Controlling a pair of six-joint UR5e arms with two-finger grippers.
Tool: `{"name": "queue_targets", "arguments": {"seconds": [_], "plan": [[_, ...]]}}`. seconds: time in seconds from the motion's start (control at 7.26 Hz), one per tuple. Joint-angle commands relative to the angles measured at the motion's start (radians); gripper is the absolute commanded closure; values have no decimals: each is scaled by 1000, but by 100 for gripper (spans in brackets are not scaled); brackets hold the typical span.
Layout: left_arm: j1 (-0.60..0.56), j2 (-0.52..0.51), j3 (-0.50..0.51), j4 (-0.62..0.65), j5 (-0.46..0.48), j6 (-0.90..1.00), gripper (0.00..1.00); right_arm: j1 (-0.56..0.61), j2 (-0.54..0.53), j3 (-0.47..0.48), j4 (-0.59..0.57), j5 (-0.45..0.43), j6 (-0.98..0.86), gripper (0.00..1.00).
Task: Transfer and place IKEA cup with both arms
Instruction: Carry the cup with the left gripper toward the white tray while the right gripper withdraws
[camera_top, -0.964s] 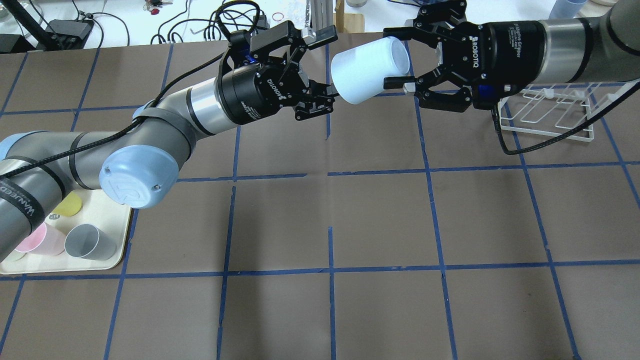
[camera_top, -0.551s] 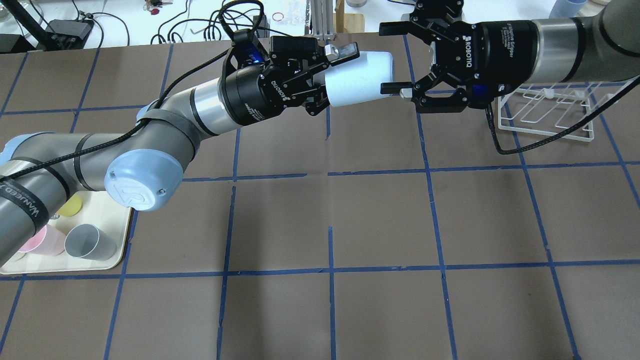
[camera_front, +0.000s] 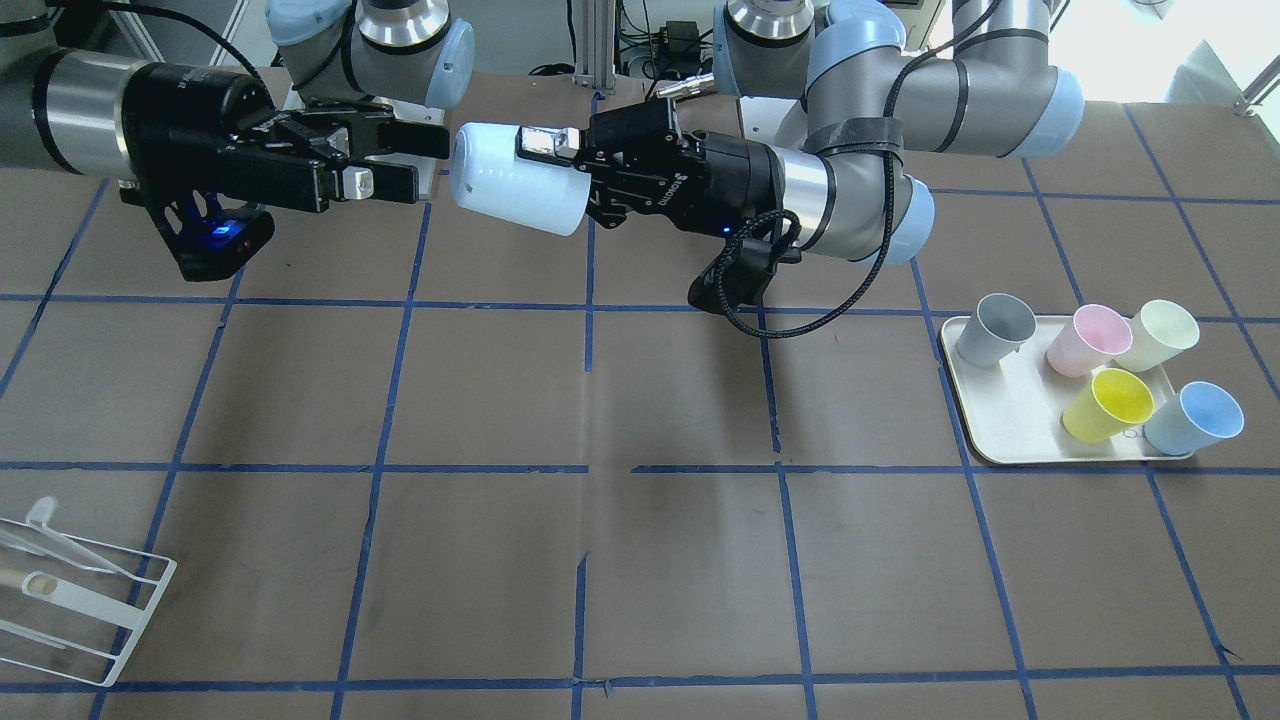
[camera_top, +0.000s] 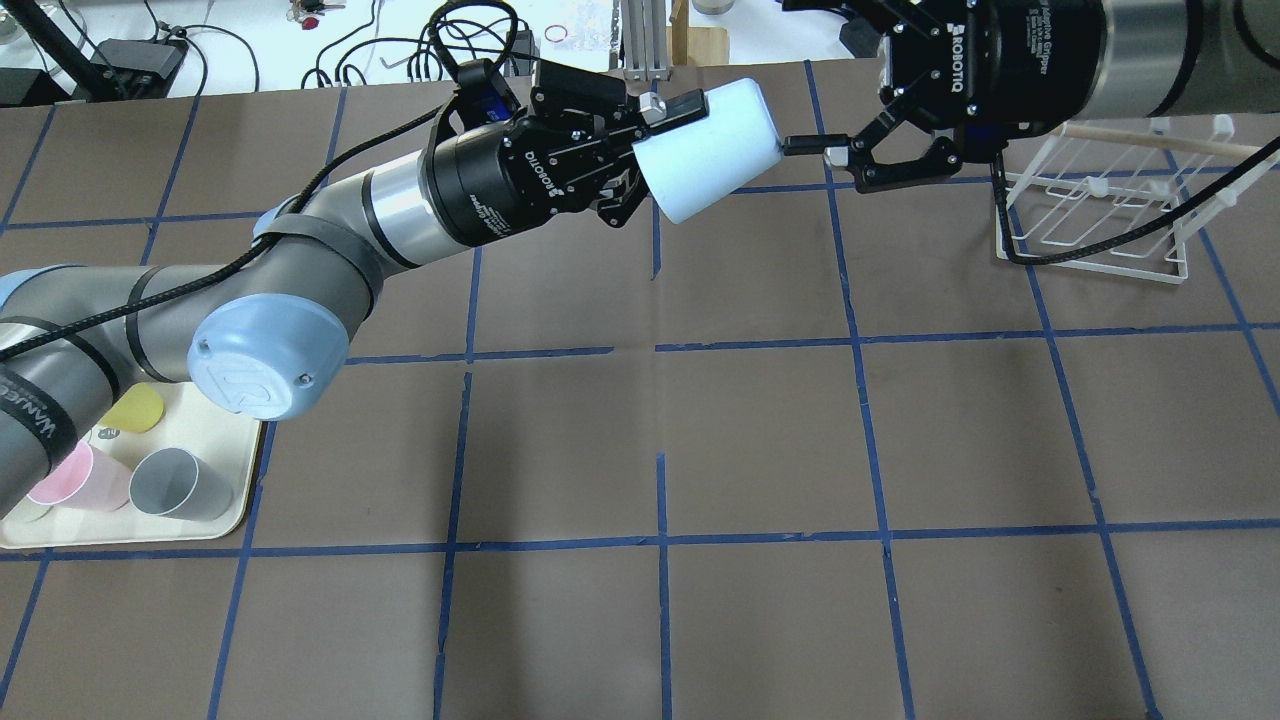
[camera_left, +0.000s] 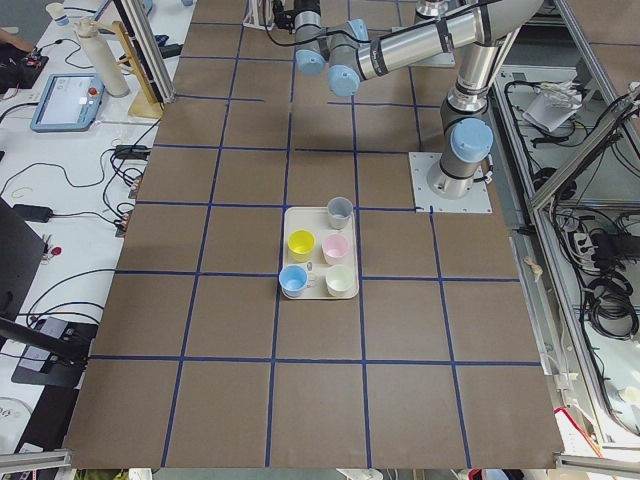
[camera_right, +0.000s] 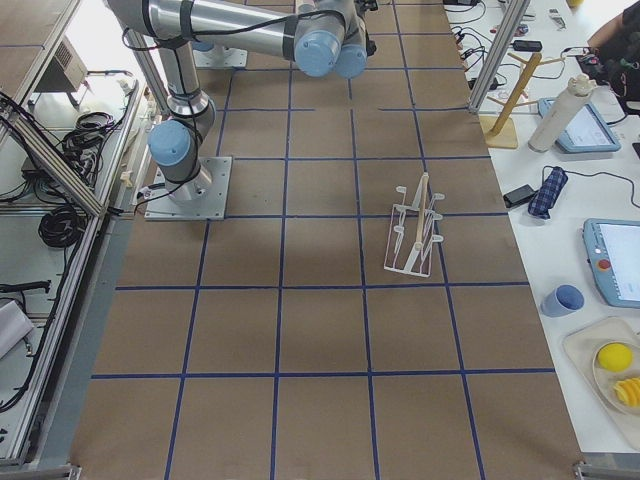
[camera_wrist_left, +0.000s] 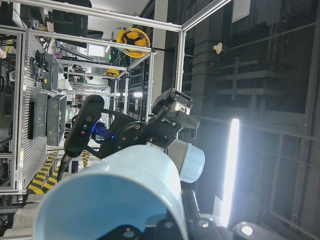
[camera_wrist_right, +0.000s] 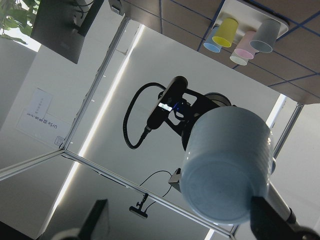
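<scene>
The left end effector (camera_top: 662, 152) grips one light-blue cup (camera_top: 722, 140) sideways above the brown table. The right end effector (camera_front: 420, 162) gapes just off its base. Five other cups (camera_front: 1108, 403) stand on one tray (camera_front: 985, 440) at left, and one rack (camera_top: 1100, 220) stands at right.

A brown table (camera_top: 760, 440), gridded with blue tape, filled the middle of the room. Along the table's far side ran a white bench (camera_left: 40, 230) strewn with black cables (camera_top: 330, 60). An aluminium frame (camera_wrist_left: 182, 65) stood around the table, and beyond it a long light strip (camera_wrist_left: 231, 170) glowed against dark panels.
</scene>
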Motion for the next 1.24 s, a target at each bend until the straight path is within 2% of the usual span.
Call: {"name": "queue_targets", "arguments": {"seconds": [0.0,0.41,0.55,0.69,0.83,1.1], "plan": [[102,35,18,29,301,-155,100,0,-13,-13,-206,-199,9,0],[146,83,20,326,711,-407,100,10,-66,-13,-479,-648,40,0],[155,87,21,331,756,-397,100,26,-73,-13,-563,-791,40,0],[161,103,41,330,858,-400,100,70,-73,-10,-646,-932,40,0],[167,107,84,306,1026,-400,100,136,-68,-3,-750,-1076,43,0],[181,118,112,221,1266,-366,100,242,-60,5,-890,-1290,68,0]]}}
